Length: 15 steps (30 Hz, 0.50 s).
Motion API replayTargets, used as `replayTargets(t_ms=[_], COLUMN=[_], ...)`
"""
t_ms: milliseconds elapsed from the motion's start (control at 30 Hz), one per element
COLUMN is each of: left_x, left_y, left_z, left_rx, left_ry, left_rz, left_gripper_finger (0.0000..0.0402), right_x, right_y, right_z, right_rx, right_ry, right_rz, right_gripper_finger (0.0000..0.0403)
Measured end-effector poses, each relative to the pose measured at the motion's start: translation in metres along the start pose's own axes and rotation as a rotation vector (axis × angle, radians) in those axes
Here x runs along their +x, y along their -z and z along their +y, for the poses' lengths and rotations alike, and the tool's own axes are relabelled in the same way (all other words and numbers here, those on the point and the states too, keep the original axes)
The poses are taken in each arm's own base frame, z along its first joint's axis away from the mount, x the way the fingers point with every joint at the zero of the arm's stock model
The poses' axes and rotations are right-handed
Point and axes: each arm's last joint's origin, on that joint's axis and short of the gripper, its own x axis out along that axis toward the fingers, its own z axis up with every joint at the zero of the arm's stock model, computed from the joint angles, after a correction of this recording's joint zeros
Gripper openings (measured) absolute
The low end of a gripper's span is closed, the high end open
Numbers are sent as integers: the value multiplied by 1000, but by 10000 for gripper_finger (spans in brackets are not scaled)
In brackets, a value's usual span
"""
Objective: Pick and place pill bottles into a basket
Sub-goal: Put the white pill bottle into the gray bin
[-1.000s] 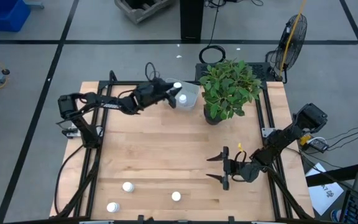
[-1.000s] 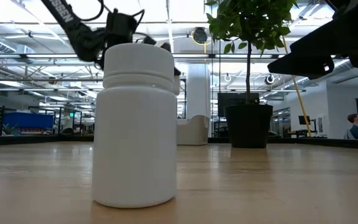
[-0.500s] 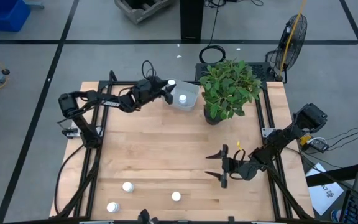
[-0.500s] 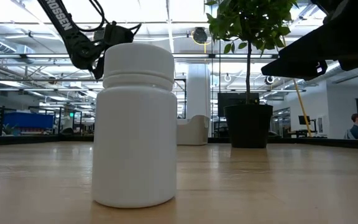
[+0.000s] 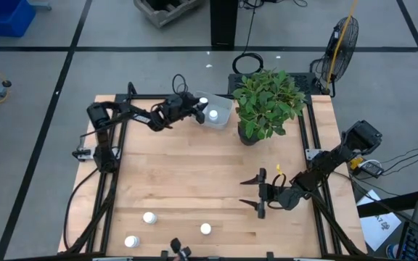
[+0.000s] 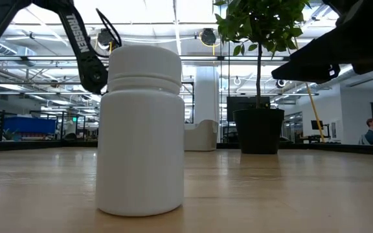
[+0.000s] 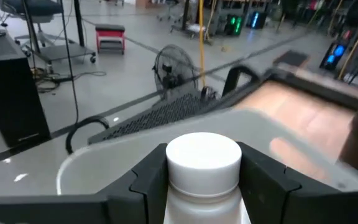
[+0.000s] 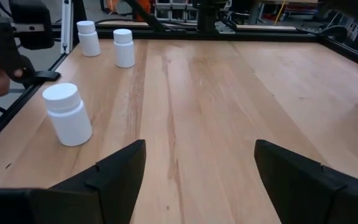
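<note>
Left tool (image 5: 194, 109) clenched on a pill bottle (image 7: 203, 163), held over the basket (image 5: 220, 112) rim at the counter's (image 5: 194, 174) far edge. Right tool (image 5: 256, 199) spread wide, hovering mid-counter, well apart from three bottles (image 5: 206, 229) near the front edge.

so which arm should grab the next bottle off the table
Right. The right gripper is open, well apart from the three standing pill bottles; the left gripper holds a bottle by the basket.
</note>
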Motion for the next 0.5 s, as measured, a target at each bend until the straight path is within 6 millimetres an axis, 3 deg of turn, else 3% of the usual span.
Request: replayTargets(t_ms=[167, 500], left_x=[13, 26], left_y=[4, 15], left_z=[-1, 3], left_rx=[89, 35], left_ry=[-2, -10], left_rz=[-7, 33], left_gripper_finger=[165, 165], right_x=[0, 0], right_y=[1, 2], right_z=[-1, -1], right_rx=[-9, -13], right_ry=[5, 9], right_rz=[12, 18], right_gripper_finger=[290, 290])
